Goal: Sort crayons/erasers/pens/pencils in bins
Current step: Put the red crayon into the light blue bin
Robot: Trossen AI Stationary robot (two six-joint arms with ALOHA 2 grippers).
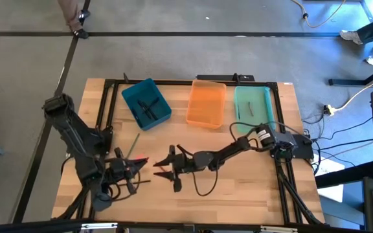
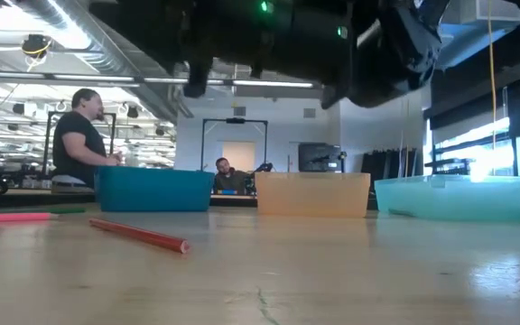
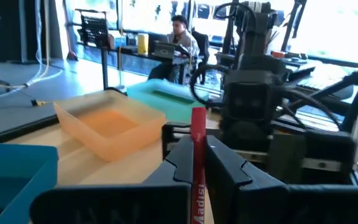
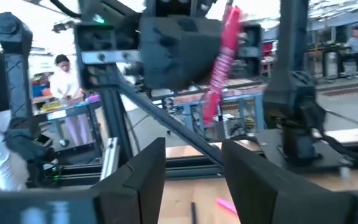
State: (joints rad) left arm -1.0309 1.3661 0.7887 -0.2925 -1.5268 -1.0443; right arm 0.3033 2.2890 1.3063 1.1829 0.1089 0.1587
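My left gripper [image 3: 197,168] clamped on a red crayon [image 3: 198,134] held upright, my right gripper [image 1: 167,167] partly open, empty, facing it above the table [image 1: 238,188]

Wood tabletop, plastic bins

Table [image 1: 238,188] is pale, smooth-grained wood; orange bin [image 1: 207,103] looks translucent plastic, teal bin [image 1: 146,103] opaque, slightly glossy plastic.

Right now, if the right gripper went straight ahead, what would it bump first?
Probably the red crayon held upright in the left gripper. The right gripper, jaws open, points at it, though the gap is hard to judge.
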